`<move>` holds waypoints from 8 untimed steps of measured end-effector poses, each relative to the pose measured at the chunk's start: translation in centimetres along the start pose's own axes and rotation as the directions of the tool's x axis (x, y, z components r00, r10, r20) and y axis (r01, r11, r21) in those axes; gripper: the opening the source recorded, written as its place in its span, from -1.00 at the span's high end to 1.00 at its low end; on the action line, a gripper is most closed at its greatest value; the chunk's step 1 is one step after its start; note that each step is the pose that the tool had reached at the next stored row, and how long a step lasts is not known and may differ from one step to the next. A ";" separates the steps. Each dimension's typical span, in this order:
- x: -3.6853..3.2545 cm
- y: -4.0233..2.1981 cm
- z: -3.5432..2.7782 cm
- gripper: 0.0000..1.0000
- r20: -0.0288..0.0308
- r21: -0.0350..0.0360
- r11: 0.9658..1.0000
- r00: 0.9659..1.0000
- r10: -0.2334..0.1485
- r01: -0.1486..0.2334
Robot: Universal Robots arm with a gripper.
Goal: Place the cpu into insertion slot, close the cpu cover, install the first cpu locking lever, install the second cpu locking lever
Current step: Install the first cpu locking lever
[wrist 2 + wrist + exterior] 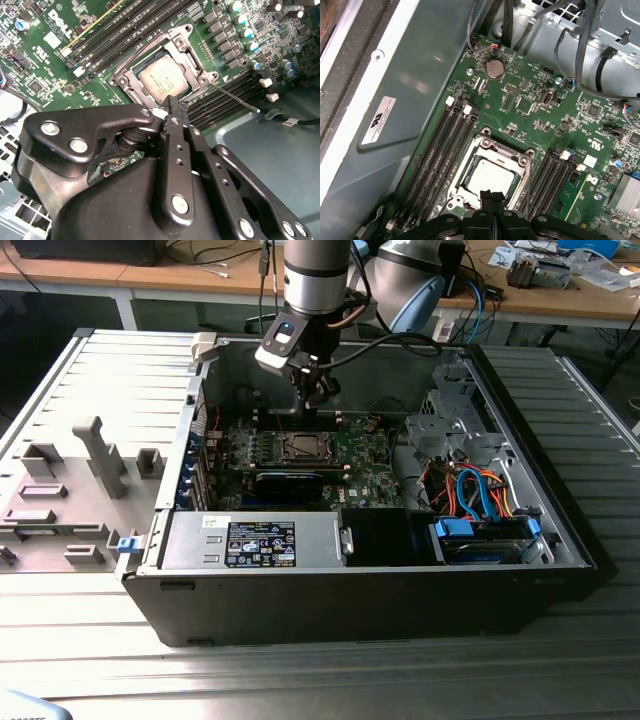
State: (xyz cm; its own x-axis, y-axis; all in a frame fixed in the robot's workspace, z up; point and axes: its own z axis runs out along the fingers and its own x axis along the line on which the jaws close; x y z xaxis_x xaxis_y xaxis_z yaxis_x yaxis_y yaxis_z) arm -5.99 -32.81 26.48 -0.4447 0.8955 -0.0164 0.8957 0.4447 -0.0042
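Socket (121, 80) holds the silver-grey square cpu (162, 80), thin silvery cpu cover (196, 64) seemingly down; my black end effector (176, 104) is pressed together.

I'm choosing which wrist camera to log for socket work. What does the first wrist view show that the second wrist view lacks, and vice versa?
First wrist view: a coin battery, a white label on the case wall, and cables near the metal cage.
Second wrist view: a thin metal lever standing raised in front of the memory slots, and blue-topped capacitors.
Both wrist views: the cpu seated under the cpu cover, the memory slots, and the gripper with fingers together at the cover's edge.
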 end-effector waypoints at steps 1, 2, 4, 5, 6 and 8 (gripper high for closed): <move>0.00 0.00 0.00 0.79 0.000 0.000 1.000 1.000 -0.005 0.005; 0.00 0.00 0.00 0.79 0.000 0.000 1.000 1.000 -0.007 0.007; 0.00 0.00 0.00 0.79 0.000 0.000 1.000 1.000 -0.013 0.013; 0.00 0.00 0.00 0.79 0.000 0.000 1.000 1.000 -0.015 0.015; 0.00 0.00 0.00 0.79 0.000 0.000 1.000 1.000 -0.017 0.017; 0.00 0.00 0.00 0.79 0.000 0.000 1.000 1.000 -0.023 0.023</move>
State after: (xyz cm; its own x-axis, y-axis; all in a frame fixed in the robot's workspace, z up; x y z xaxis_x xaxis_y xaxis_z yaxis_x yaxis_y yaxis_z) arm -5.99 -32.81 26.48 -0.4654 0.8849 -0.0163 0.8851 0.4654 -0.0042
